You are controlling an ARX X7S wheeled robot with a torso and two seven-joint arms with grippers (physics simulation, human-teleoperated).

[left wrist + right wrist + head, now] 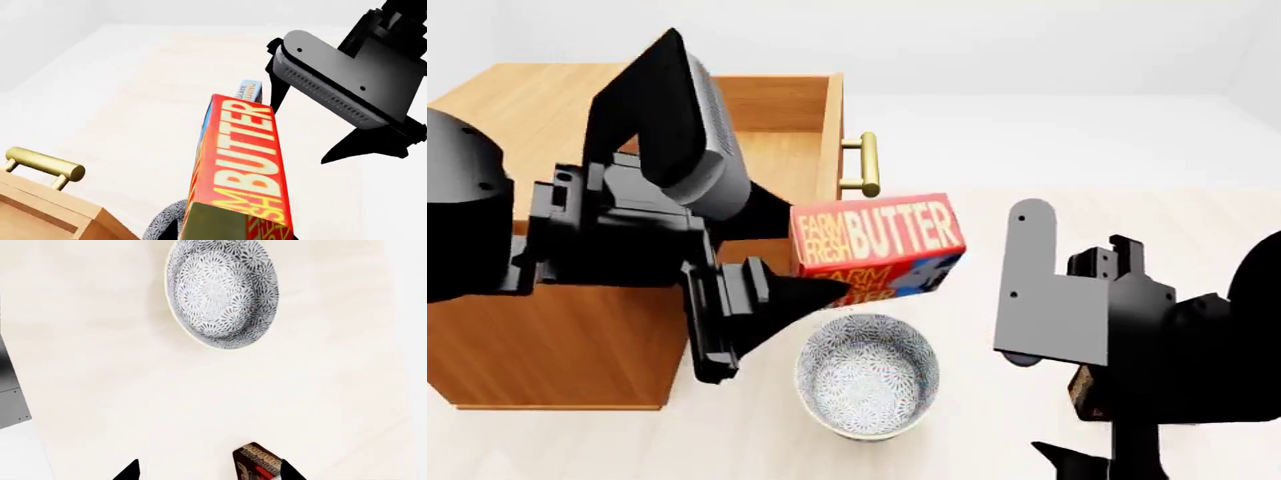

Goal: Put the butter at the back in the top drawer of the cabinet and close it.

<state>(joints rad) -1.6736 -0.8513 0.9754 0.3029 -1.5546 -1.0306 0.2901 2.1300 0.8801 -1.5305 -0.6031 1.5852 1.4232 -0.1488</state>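
Observation:
My left gripper [807,290] is shut on the butter [878,245], a red-orange carton held lying on its side in the air. It hangs above the patterned bowl [868,375], just outside the brass handle [861,165] of the top drawer [831,120]. That drawer stands pulled out of the wooden cabinet [561,340], and what shows of its inside is bare. In the left wrist view the butter [243,165] fills the middle, with the handle [43,165] off to one side. My right gripper [210,474] hangs open above the floor.
A brown chocolate pudding box [257,462] lies on the floor between the right gripper's fingertips, close to one of them. The bowl [220,290] sits further off in that view. My right forearm [347,85] hangs near the butter. The floor is pale wood.

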